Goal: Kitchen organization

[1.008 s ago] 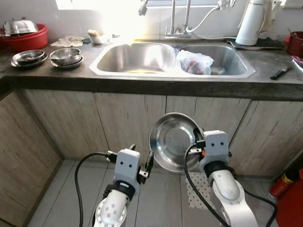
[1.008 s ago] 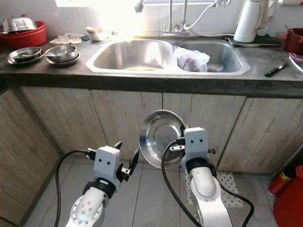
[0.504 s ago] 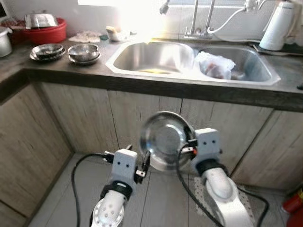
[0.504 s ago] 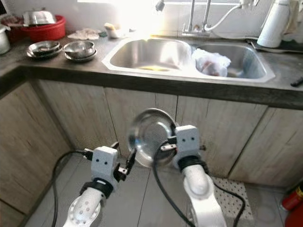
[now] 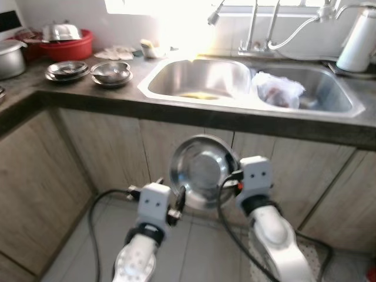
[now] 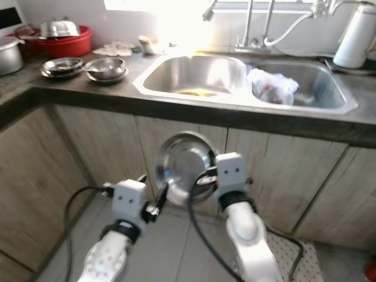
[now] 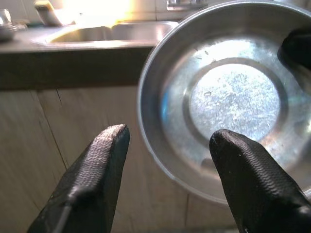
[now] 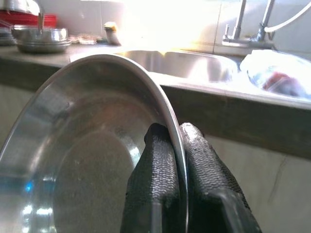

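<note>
The steel bowl (image 5: 204, 170) is standing on edge in front of the cupboard doors (image 5: 100, 147), hollow side facing the robot, below the rim of the surface (image 5: 70, 97). The right claw (image 8: 176, 145) is pinching the bowl's rim tight, one finger inside, one outside. The left claw (image 7: 167, 145) is hanging just beside the bowl with its fingers (image 7: 104, 155) spread wide, gripping nothing. Up above, the double sink (image 5: 200, 79) is sitting in the surface, with a plastic bag (image 5: 279, 91) in its right basin and the tap (image 5: 258, 29) behind. To the left, two stacks of steel dishes (image 5: 88, 70) are resting near a red tub (image 5: 67, 44) and a pot (image 5: 12, 57). A white kettle (image 5: 358, 35) is standing far right. The left wrist view is catching the bowl's scuffed inside; the right wrist view is showing the rim clamped edge-on.
</note>
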Robot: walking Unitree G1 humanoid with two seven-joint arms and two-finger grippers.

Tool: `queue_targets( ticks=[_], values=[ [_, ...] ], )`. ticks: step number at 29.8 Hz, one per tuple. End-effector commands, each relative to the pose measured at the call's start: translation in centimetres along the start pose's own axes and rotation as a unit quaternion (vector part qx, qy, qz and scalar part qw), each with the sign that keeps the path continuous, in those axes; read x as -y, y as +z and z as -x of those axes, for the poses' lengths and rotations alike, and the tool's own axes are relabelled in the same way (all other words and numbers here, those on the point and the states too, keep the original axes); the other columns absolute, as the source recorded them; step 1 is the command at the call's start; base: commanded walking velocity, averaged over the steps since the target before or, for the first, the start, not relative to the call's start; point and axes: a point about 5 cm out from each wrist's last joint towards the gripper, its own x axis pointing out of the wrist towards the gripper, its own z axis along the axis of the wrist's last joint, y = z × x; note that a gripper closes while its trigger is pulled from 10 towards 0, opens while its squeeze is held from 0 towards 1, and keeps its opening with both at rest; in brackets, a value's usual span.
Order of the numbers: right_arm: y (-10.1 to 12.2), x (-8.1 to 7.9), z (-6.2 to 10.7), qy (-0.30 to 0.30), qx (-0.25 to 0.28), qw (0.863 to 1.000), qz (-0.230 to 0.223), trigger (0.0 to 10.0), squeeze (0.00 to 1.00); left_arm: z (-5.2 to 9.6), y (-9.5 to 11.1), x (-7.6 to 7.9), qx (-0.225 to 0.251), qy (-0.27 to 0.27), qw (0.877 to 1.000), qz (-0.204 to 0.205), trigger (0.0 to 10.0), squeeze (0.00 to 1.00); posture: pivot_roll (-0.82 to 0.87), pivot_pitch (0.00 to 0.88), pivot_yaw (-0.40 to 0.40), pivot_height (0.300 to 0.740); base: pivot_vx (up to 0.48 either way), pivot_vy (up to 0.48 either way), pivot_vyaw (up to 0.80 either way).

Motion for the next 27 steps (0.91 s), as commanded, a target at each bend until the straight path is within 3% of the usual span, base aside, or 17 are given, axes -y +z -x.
queue_targets(
  ticks=[1,18,27],
  values=[
    [1.3,-1.2,-0.3,0.020,0.029,0.999,-0.011,10.0,0.00,0.2,0.2,-0.7,0.002,0.011,1.000,-0.008,10.0,0.00,0.03,0.053,-0.002,0.740,0.480,0.000,0.00],
    [3.3,0.3,-2.2,-0.003,0.067,0.998,-0.005,10.0,0.00,0.0,0.1,-0.7,0.003,0.011,1.000,-0.007,10.0,0.00,0.03,0.049,-0.005,0.740,0.480,0.000,0.00],
    [6.6,0.8,-3.8,0.002,0.124,0.992,-0.001,10.0,0.00,0.0,0.0,-0.6,0.002,0.010,1.000,-0.006,10.0,0.00,0.03,0.040,-0.011,0.740,0.475,0.000,0.00]
  ],
)
